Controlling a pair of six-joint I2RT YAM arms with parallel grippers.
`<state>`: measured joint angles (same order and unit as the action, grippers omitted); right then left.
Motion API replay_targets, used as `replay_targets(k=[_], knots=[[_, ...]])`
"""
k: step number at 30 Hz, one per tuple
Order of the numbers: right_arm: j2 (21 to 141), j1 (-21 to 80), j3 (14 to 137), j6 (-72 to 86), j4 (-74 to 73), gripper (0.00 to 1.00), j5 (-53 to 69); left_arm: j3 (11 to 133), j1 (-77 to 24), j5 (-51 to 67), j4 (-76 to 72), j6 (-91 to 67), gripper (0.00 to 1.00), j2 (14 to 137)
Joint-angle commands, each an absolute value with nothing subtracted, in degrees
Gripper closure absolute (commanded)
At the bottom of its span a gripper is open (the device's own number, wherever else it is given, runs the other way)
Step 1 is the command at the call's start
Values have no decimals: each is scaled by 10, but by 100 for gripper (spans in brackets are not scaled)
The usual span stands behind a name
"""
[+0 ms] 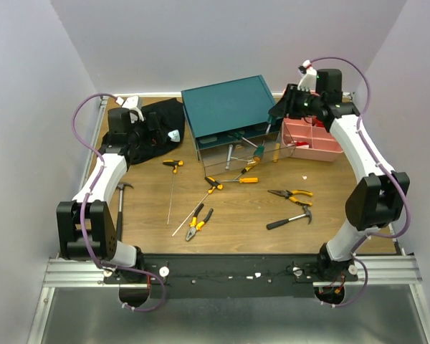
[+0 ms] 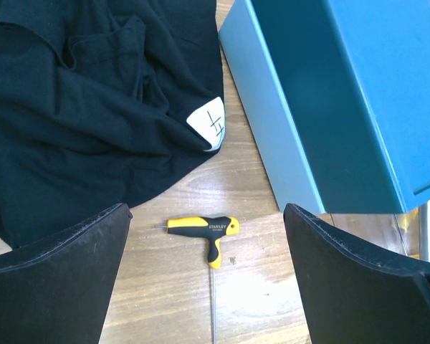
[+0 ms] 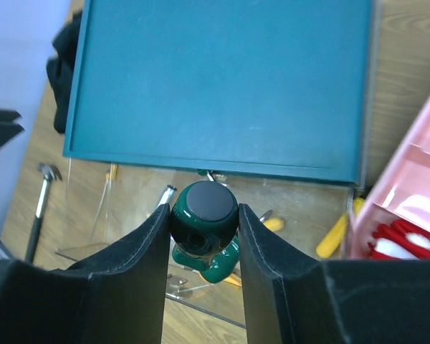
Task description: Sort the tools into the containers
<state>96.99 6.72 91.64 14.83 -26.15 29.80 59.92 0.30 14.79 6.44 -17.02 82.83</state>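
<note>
I'm watching the teal cabinet (image 1: pixel 226 107) sitting at the far edge of the worktop (image 1: pixel 236 215). My right pincer (image 3: pixel 202 233) is clenching a green-handled screwdriver (image 3: pixel 203 204) just before its front, while my left pincer (image 2: pixel 206 211) is hanging released over a yellow T-handle driver (image 2: pixel 201 229).

High rear overview; both wrist cameras closely overlook the cabinet (image 1: pixel 226 107).

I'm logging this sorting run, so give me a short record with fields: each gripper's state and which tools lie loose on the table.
left gripper: open, above T-handle driver, beside black cloth
right gripper: shut on green screwdriver, by teal cabinet front edge
pink tray: right of cabinet
loose tools: left pliers, right pliers, left hammer, right hammer
</note>
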Motion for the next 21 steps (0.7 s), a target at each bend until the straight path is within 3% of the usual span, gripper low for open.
replay_targets(k=[1,2,5,8,10,11,13,17,18,21], knots=[[979,81,944,102,-296,48,304,580,2,153,55,-165,1,798],[972,80,943,98,-297,36,297,580,1,156,55,-165,1,797],[939,68,926,93,-294,20,235,584,2,157,57,-165,1,800],[919,29,897,93,-282,20,227,591,1,157,59,-163,1,808],[906,10,880,85,-288,30,209,599,2,156,60,-163,1,814],[903,-6,861,77,-292,42,204,601,2,157,60,-163,1,819],[894,-26,838,69,-293,54,195,608,2,158,61,-164,1,824],[894,-54,786,36,-293,95,171,617,2,156,62,-163,1,837],[896,-57,770,31,-288,99,169,618,2,156,62,-162,1,838],[917,-77,755,25,-287,99,149,617,1,154,67,-158,1,838]])
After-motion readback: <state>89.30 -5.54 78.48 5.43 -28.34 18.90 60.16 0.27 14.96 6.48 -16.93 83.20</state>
